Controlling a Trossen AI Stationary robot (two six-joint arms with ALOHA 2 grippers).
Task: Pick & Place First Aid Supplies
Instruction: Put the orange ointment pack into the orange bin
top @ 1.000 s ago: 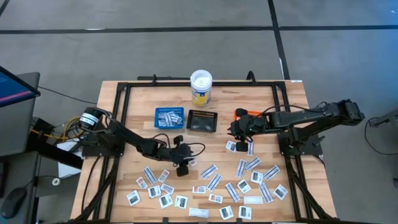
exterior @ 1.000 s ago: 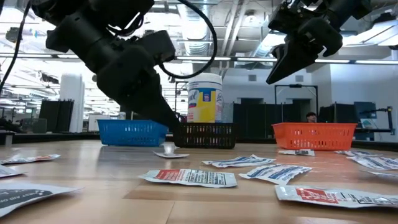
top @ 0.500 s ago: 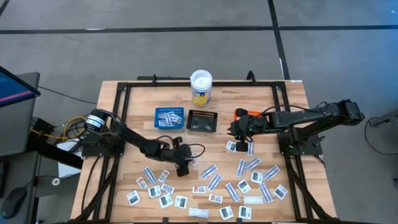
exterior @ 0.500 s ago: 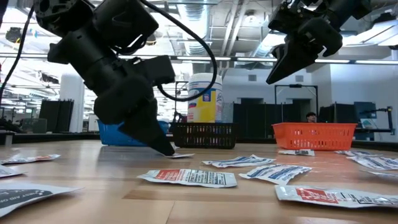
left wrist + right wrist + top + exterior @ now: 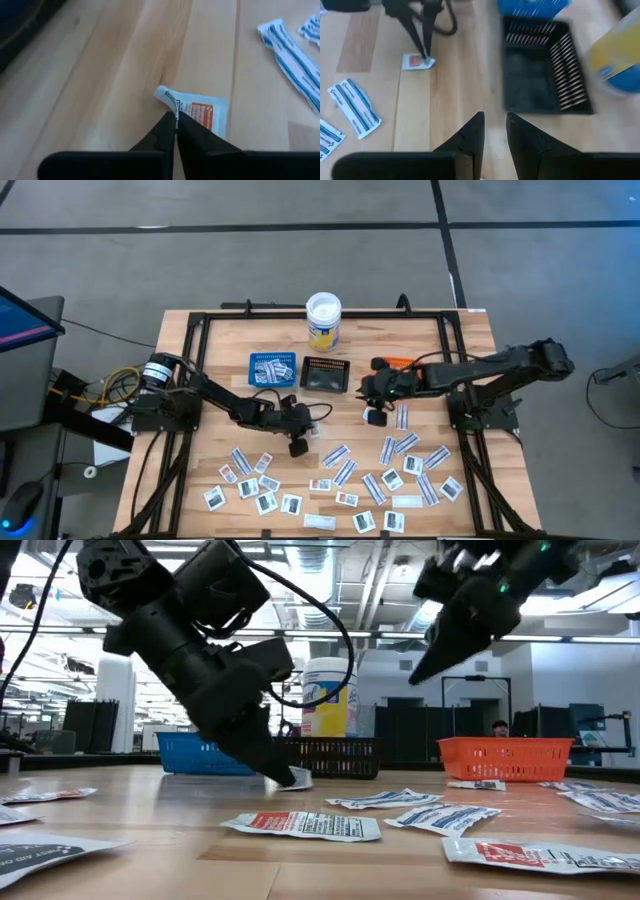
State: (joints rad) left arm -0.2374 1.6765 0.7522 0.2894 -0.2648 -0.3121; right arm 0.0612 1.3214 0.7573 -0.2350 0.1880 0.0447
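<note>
Two arms: left fingers (image 5: pixel 175 120) pinch red-marked packet (image 5: pixel 200 112) corner; right fingers (image 5: pixel 494 131) parted, empty.

Legible text: "FIRST AID" on the packet at the left front.

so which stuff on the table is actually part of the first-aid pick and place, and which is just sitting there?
In the job:
- loose packets spread over the table's near half
- red-marked packet, pinched at its corner by the left gripper
- blue tray, packets inside
- black tray
- orange tray

Just there:
- yellow-labelled tub
</note>
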